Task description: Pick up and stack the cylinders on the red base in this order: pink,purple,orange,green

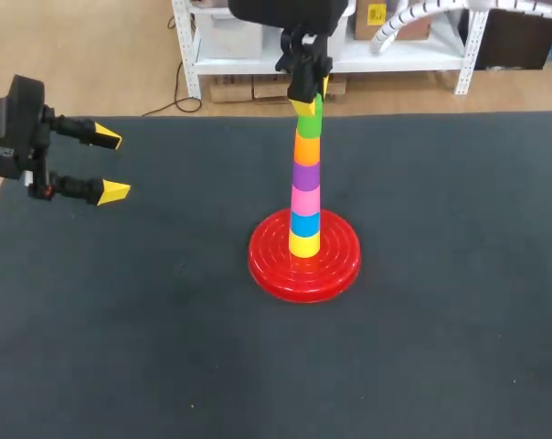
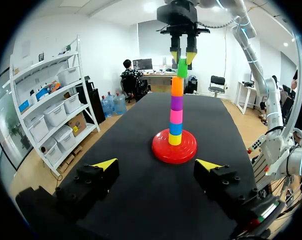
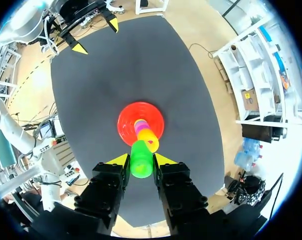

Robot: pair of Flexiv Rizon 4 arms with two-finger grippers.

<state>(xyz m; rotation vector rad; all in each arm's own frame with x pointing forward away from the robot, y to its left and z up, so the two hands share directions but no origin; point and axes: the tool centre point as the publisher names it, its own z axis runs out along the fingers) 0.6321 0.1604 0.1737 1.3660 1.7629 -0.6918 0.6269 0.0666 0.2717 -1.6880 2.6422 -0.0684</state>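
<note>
The right pincer (image 1: 309, 101) is clamped on the green cylinder (image 3: 141, 159), which is not yet set on the stack but held just above the orange cylinder (image 1: 307, 149). Under that come the purple cylinder (image 1: 305, 176), the pink cylinder (image 1: 304, 199), a blue cylinder (image 1: 304, 223) and a yellow cylinder (image 1: 303, 244). All but the green one stand on the red base (image 1: 267, 265) near the middle of the counter (image 1: 440, 347). The left pincer (image 1: 111, 165) hangs over the counter's left edge, well apart from the stack, its fingers apart.

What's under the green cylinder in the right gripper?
Directly beneath: the orange plastic cylinder, then purple, pink, blue and yellow cylinders down to the round red base. The right gripper is shut on the green cylinder. Any post inside is hidden.
</note>
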